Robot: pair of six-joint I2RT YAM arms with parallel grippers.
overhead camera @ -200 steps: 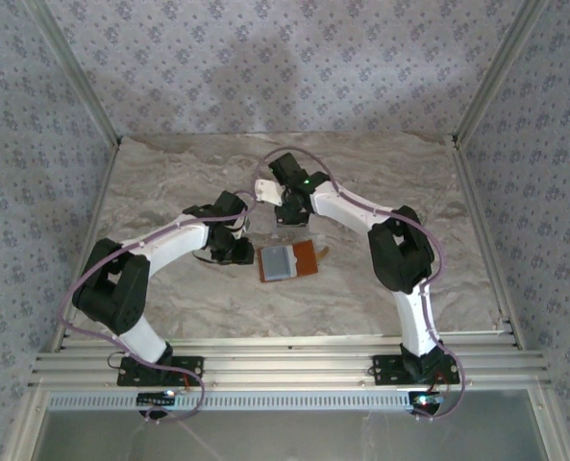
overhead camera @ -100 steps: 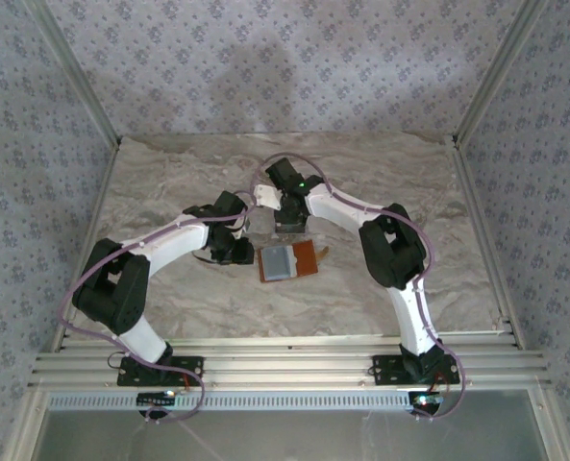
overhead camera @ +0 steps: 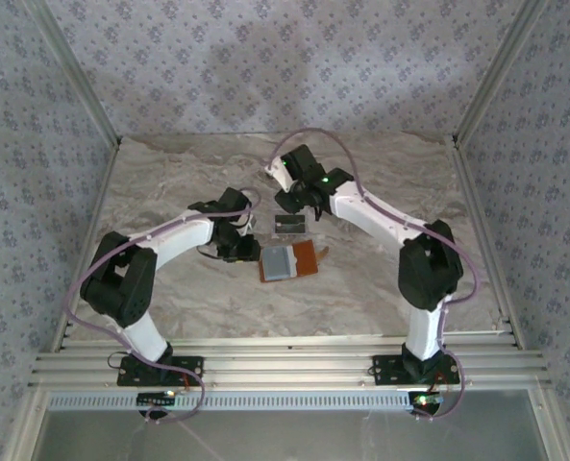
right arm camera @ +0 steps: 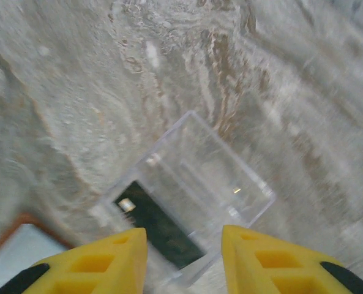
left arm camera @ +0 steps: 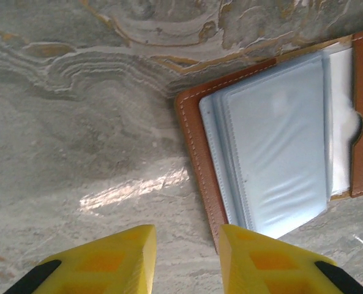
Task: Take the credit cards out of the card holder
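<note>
The card holder [overhead camera: 289, 260] lies open, the left gripper [left arm camera: 187, 257] just left of it and the right gripper [right arm camera: 184, 257] just beyond it above a clear stand [right arm camera: 199, 177] holding the dark card [right arm camera: 163, 229], both sets of jaws part-open, empty

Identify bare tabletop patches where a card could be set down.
Free: the near strip between the open brown leather card holder and the arm bases, and the table's far-left corner. Crowded: the centre, around the clear plastic stand.
</note>
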